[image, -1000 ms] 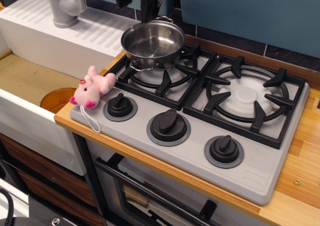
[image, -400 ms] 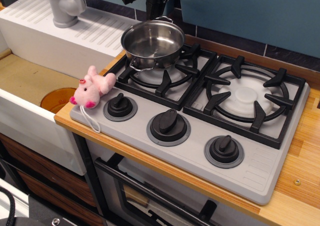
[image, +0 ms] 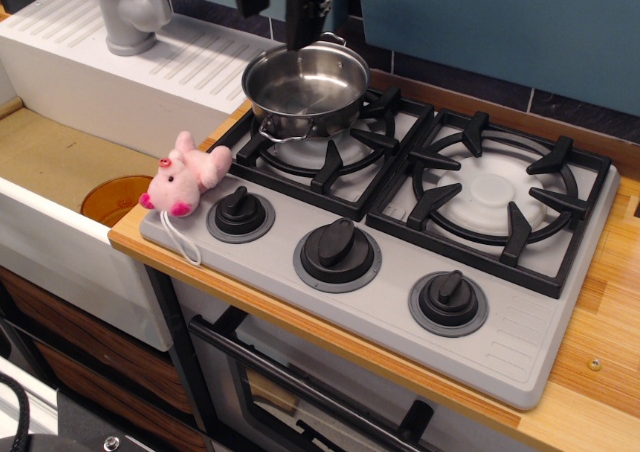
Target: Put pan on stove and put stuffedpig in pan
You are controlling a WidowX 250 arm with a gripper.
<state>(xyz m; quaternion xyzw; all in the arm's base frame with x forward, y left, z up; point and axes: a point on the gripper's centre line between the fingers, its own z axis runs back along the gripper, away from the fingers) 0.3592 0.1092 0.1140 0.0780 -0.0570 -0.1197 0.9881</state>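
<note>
The shiny steel pan stands upright and empty on the left burner grate of the grey stove. The pink stuffedpig lies on the stove's front left corner, beside the left knob, with its white string hanging over the edge. My black gripper hangs at the top of the view, just above the pan's far rim. Its fingers look spread apart and hold nothing. Its upper part is cut off by the frame.
The right burner is bare. Three black knobs line the stove's front. A white sink with a grey faucet and an orange bowl lies to the left. A wooden counter edge runs on the right.
The gripper rose off the pan's far rim, then shifted a little left and came slightly down again. The pan and the pig have not moved.
</note>
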